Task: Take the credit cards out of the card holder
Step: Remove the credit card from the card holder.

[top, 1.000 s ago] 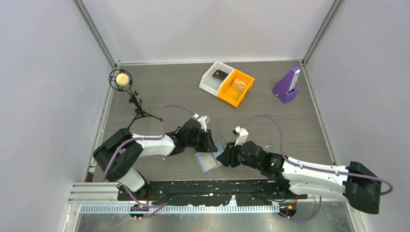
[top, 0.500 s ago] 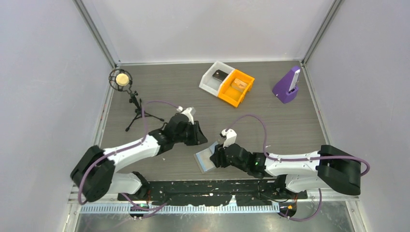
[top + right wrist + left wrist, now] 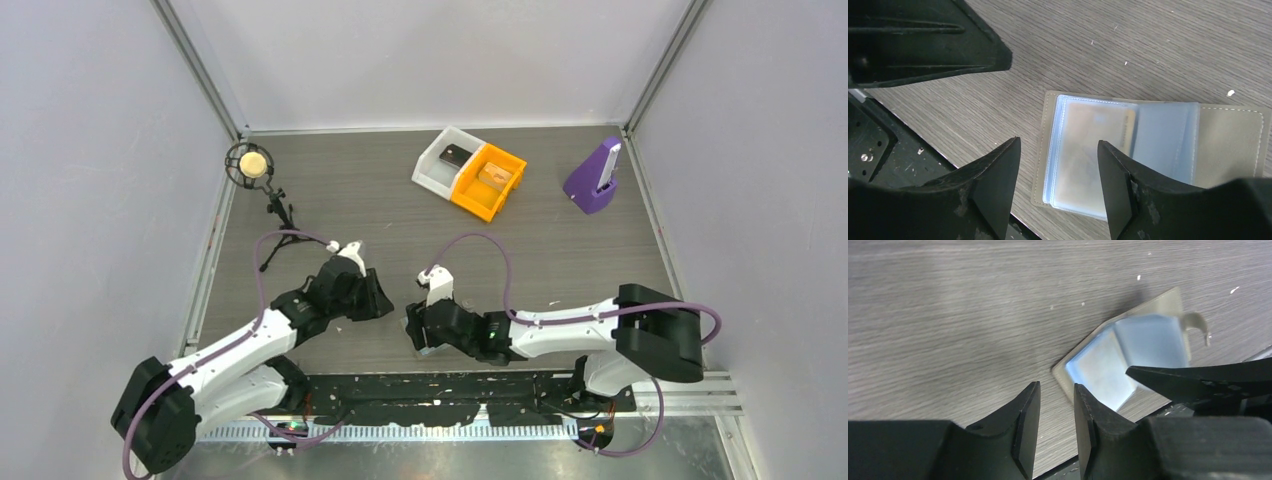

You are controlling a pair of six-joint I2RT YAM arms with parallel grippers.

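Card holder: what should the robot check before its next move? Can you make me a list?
1. Card holder lying open on the table: ok.
2. A card showing inside the holder: ok.
3. Right tool open and hovering over the holder: ok.
4. Left tool holding nothing: ok.
5. Something pinning the holder so it won't slide: not ok, neither tool grips it.
6. How many cards are inside: cannot tell.
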